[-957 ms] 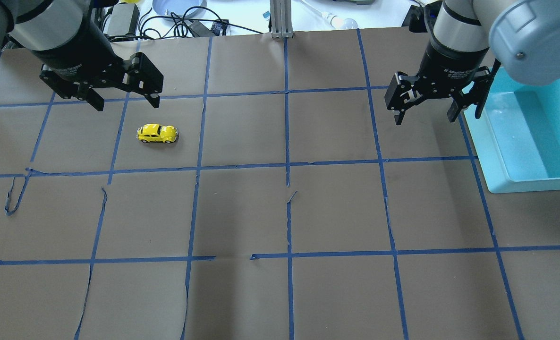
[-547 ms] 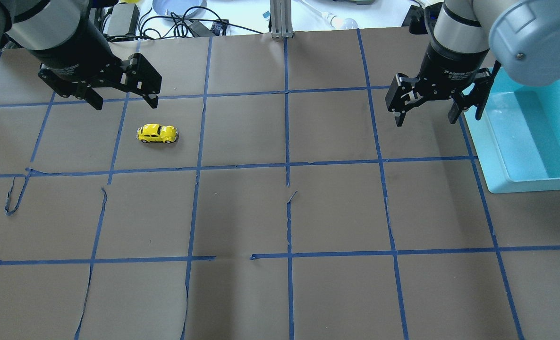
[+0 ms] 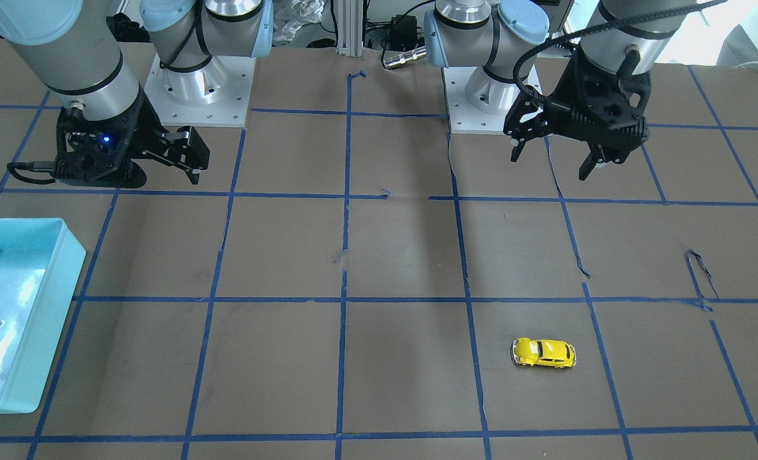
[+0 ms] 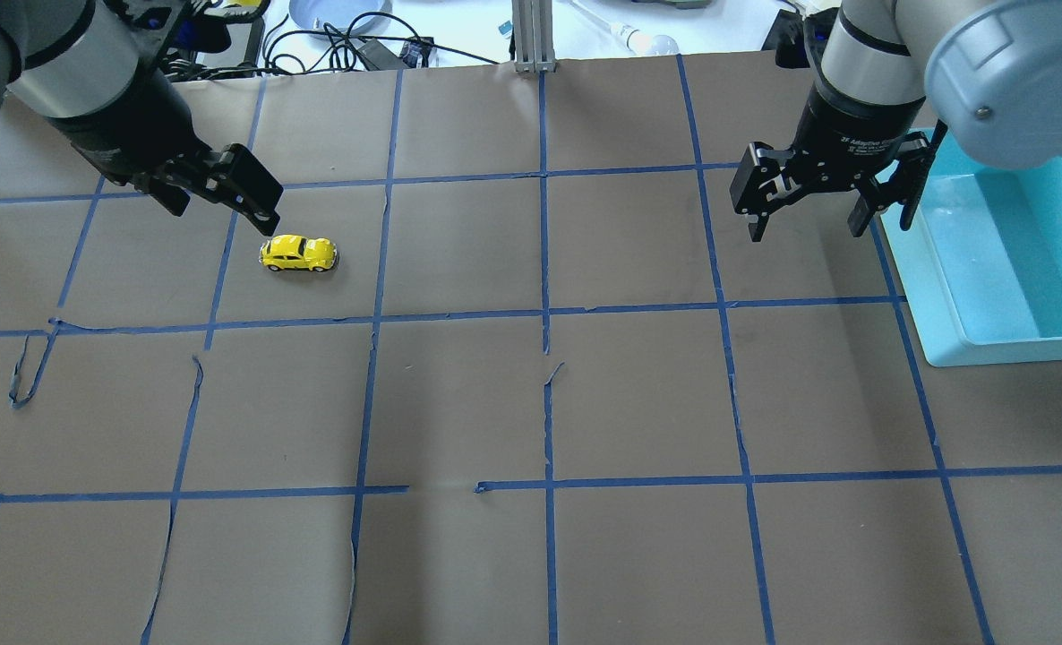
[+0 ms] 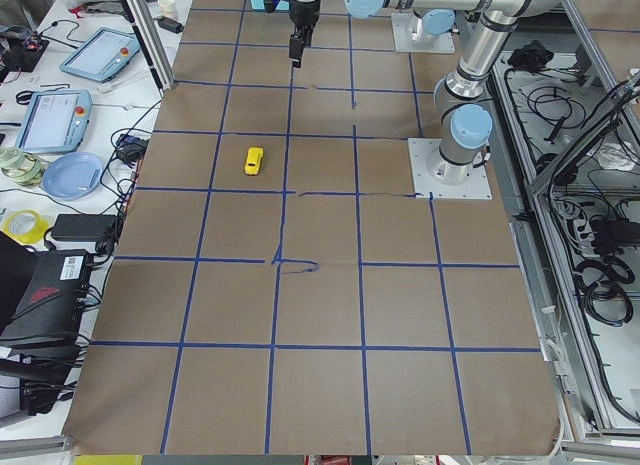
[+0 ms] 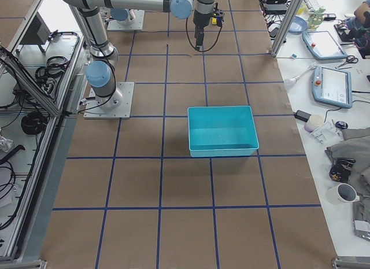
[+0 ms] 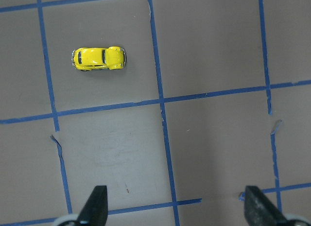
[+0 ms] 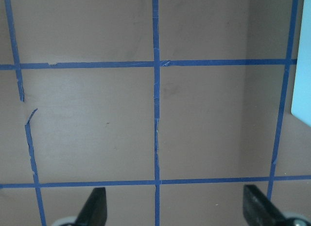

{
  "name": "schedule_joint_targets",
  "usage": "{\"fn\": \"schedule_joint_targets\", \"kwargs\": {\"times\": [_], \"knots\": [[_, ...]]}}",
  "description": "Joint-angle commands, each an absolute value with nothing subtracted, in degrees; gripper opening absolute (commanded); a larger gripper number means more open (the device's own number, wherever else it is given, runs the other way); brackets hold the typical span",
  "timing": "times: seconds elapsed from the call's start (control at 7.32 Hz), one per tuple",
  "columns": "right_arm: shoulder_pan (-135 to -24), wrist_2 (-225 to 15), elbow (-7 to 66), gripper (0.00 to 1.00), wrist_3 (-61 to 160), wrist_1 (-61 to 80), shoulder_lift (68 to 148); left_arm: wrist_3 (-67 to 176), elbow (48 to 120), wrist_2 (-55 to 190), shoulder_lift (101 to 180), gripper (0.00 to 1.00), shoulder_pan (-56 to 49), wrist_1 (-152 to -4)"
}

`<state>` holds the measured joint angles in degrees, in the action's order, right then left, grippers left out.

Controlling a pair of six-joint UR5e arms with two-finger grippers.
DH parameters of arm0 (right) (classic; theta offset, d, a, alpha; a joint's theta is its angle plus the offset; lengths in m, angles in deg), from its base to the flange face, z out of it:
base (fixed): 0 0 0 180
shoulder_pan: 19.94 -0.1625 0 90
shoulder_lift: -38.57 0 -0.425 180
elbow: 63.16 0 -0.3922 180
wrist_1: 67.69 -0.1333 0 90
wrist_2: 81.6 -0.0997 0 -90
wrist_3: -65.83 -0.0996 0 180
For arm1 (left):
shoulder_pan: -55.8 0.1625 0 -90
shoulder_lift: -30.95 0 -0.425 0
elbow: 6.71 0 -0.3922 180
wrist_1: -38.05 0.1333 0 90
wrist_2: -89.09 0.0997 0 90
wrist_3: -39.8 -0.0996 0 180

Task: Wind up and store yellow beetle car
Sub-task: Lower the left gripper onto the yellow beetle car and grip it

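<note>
Gleaming on matte paper [image 4: 459,403], the rounded yellow beetle car [image 4: 298,253] sits untouched; both arms' jaws spread.

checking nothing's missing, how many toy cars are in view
1: the car lies on the robot's left, near the left gripper; the bin holds none, nothing seems hidden.

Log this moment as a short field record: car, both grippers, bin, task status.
car: yellow beetle car on its wheels on the table, on the robot's left side
left gripper: open, above the table near the car, not touching it
right gripper: open, holding nothing
bin: teal bin on the table beside the right gripper, far from the car
status: car not yet grasped or stored
</note>
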<state>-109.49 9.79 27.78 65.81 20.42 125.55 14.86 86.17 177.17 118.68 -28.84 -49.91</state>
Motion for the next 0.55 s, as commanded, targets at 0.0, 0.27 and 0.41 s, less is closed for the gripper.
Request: {"fn": "schedule_joint_targets", "kwargs": {"times": [0.0,0.27,0.41], "knots": [[-109.5,9.8,27.8,1.0,65.7,20.5,125.6,-5.0,90.0,177.2,120.8,1.0,-27.6,-46.6],[-109.5,9.8,27.8,1.0,65.7,20.4,125.5,-25.2,90.2,178.1,126.3,1.0,-27.1,-40.2],[-109.5,9.8,27.8,1.0,65.7,20.4,125.6,-34.6,90.0,181.7,128.6,1.0,-26.9,-39.3]]}}
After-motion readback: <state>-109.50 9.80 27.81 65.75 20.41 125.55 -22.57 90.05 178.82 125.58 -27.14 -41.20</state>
